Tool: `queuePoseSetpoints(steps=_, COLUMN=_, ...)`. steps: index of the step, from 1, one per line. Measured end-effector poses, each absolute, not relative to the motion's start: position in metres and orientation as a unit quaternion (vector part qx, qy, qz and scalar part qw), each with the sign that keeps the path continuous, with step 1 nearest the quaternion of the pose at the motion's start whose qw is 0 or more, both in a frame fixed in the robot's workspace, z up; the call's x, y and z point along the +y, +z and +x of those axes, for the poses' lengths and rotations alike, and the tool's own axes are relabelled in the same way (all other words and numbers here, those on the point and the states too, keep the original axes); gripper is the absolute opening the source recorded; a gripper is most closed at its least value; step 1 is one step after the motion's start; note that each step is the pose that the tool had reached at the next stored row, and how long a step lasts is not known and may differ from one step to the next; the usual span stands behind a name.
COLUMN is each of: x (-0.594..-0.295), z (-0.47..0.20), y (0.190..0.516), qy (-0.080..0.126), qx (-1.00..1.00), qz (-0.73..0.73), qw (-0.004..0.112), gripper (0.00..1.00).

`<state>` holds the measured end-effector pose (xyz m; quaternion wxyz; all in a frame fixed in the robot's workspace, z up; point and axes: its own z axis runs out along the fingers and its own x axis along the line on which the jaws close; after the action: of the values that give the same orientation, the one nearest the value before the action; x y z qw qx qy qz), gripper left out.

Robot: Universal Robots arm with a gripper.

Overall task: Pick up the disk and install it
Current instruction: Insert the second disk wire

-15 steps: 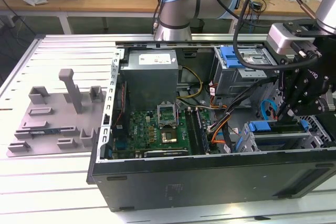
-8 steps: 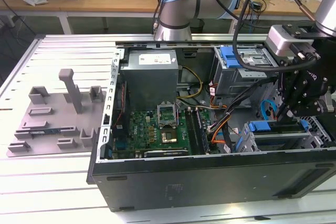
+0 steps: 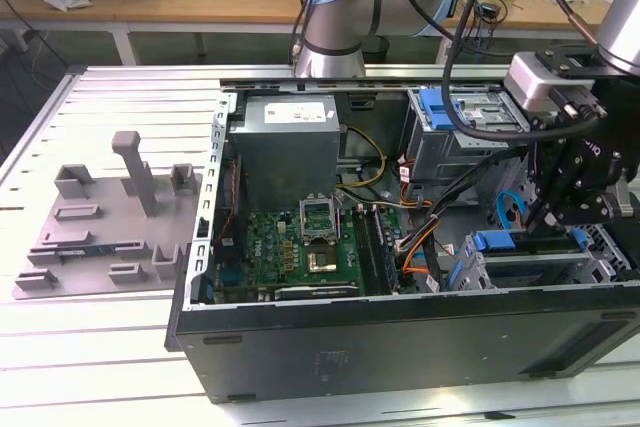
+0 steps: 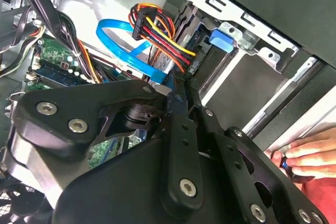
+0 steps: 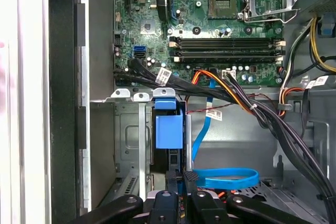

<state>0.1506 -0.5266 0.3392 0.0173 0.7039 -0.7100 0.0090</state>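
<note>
Gripper [image 5: 179, 182] sits inside the case [image 3: 400, 332], fingers pinched on the disk [image 5: 169, 129], edge-on in the drive cage [image 5: 131, 140]. We see the motherboard [image 5: 220, 24] in the first wrist view; second wrist view adds a hand [image 4: 310, 156].

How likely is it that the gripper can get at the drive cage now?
Likely yes: the gripper hangs right at the drive cage opening; the blue cable lies beside it, not across.

The circuit board [image 5: 210, 30] is green. The flat cable [image 5: 223, 178] is bright blue. The case [image 3: 400, 332] is black. The wires [image 4: 160, 35] are red, yellow and black.
</note>
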Motion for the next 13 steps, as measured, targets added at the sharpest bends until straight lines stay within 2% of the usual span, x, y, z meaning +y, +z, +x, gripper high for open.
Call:
queuePoseSetpoints(steps=7, x=-0.5267, z=0.1506, y=0.3372, qy=0.009, qx=-0.710, qz=0.704, qw=0.017, gripper=0.16)
queuePoseSetpoints(steps=8, x=-0.5266, z=0.1506, y=0.3371, qy=0.009, qx=-0.710, qz=0.704, qw=0.017, gripper=0.17)
queuePoseSetpoints(steps=9, x=-0.5266, z=0.1506, y=0.3370, qy=0.008, qx=-0.710, qz=0.704, qw=0.017, gripper=0.23)
queuePoseSetpoints(steps=10, x=-0.5266, z=0.1506, y=0.3367, qy=0.008, qx=-0.710, qz=0.704, qw=0.016, gripper=0.23)
queuePoseSetpoints(steps=11, x=-0.5266, z=0.1505, y=0.3371, qy=0.008, qx=-0.710, qz=0.704, qw=0.017, gripper=0.30)
queuePoseSetpoints(steps=13, x=-0.5266, z=0.1504, y=0.3378, qy=0.009, qx=-0.710, qz=0.704, qw=0.017, gripper=0.30)
